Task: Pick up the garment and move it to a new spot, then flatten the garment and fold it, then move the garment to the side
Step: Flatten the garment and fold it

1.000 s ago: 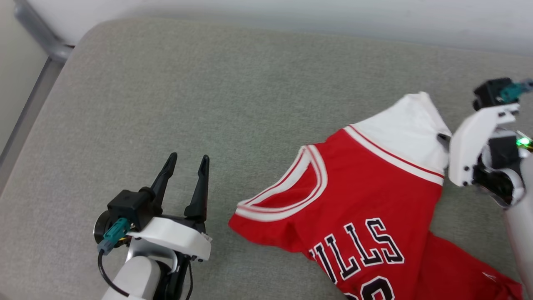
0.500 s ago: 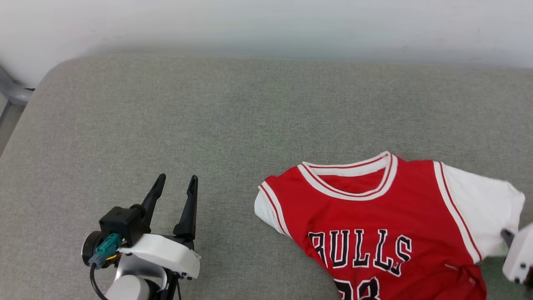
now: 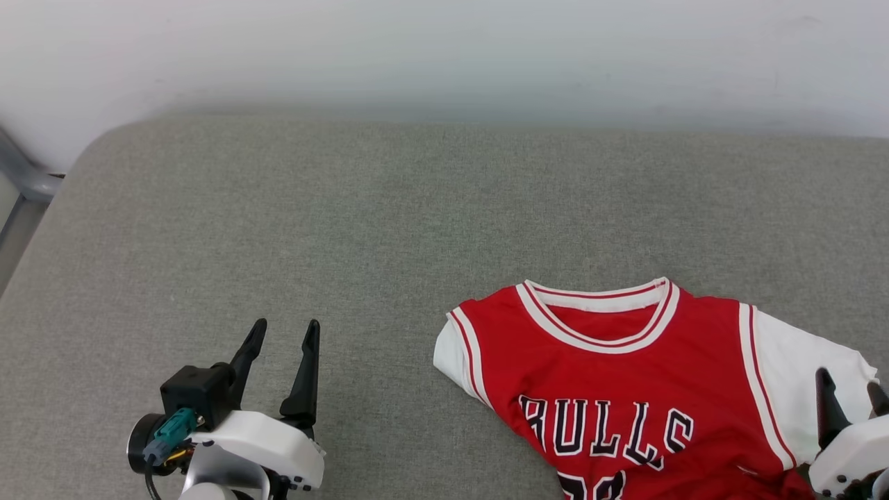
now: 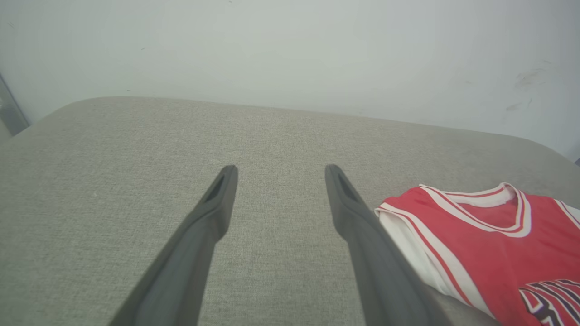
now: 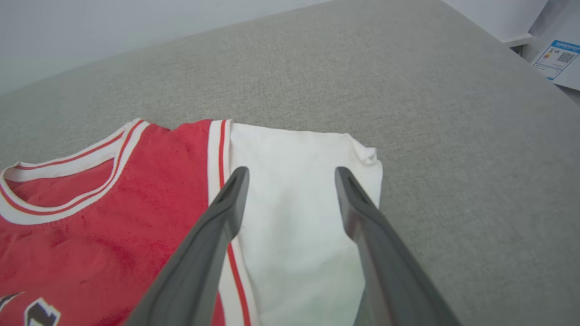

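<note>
The garment (image 3: 625, 389), a red jersey with white-and-red striped trim and black lettering, lies front up on the grey cushion at the lower right, neck toward the wall. A white sleeve sticks out on each side. My right gripper (image 3: 849, 389) stands open over the right white sleeve (image 5: 299, 199), holding nothing. My left gripper (image 3: 281, 337) is open at the lower left, over bare cushion, well to the left of the garment (image 4: 489, 244). The garment's lower part runs off the bottom of the head view.
The grey cushion (image 3: 347, 229) ends at a white wall (image 3: 444, 55) at the back. Its rounded left corner meets a grey metal bar (image 3: 21, 173). A blue-and-white label (image 5: 557, 56) shows past the cushion's right edge.
The head camera has turned, shifting the whole picture. The right gripper, shut on the garment's white sleeve before, has let go and now stands open. The garment now lies spread, neck toward the wall.
</note>
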### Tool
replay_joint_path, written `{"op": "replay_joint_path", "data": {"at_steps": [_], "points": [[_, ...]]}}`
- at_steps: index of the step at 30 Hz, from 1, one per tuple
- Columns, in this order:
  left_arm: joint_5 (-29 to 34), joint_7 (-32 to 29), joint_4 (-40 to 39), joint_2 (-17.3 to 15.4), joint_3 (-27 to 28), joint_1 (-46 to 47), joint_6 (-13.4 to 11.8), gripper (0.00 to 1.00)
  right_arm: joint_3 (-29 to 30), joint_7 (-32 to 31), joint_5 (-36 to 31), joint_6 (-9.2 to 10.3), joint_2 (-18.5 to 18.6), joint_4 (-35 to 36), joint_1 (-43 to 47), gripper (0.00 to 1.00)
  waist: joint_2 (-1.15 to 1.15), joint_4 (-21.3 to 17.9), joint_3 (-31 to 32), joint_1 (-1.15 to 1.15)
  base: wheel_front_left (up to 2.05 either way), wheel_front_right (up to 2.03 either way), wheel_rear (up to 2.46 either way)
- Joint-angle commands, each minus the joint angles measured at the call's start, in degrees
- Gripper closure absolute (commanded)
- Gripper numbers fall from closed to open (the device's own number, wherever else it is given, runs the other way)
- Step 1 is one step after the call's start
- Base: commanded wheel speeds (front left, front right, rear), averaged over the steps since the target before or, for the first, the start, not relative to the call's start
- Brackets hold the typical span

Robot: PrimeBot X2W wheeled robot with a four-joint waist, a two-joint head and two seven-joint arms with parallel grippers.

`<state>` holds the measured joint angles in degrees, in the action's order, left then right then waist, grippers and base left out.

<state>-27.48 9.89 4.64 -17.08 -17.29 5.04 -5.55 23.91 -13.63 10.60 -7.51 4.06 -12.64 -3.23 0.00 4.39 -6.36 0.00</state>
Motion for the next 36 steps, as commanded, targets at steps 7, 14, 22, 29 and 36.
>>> {"op": "replay_joint_path", "data": {"at_steps": [7, 14, 22, 29, 36], "points": [[-0.6, -0.7, -0.6, -0.4, 0.2, -2.4, -1.0, 0.0, -6.9, 15.4, -2.0, 0.05, -0.4, 3.1, 1.8, 0.0, 0.0, 0.1, 2.7, 0.0, 0.0, 0.0, 0.0], [-1.0, -1.1, -0.7, -0.7, 0.3, -3.4, -1.6, 0.0, -13.8, 19.2, -3.9, 0.04, -0.8, 10.0, 5.9, 0.0, 0.0, 0.2, 4.1, 0.0, 0.0, 0.0, 0.0], [-2.4, -4.1, -0.4, -2.2, -0.2, -1.1, 0.2, 0.0, -17.3, 16.7, -2.7, 0.04, -1.2, 18.7, 10.3, 0.0, 0.0, -1.6, 3.1, 0.0, 0.0, 0.0, 0.0], [-6.6, -16.5, 2.8, -2.4, -4.3, 6.3, 5.8, 0.0, -19.0, 14.7, -1.5, 0.04, -1.2, 22.0, 9.3, 0.0, 0.0, -4.3, -0.5, 0.0, 0.0, 0.0, 0.0], [-9.2, -29.4, 7.2, -1.6, -9.4, 13.0, 9.0, 0.0, -20.1, 14.9, -0.6, 0.04, -1.2, 22.4, 7.3, 0.0, 0.0, -7.0, -3.8, 0.0, 0.0, 0.0, 0.0]]}}
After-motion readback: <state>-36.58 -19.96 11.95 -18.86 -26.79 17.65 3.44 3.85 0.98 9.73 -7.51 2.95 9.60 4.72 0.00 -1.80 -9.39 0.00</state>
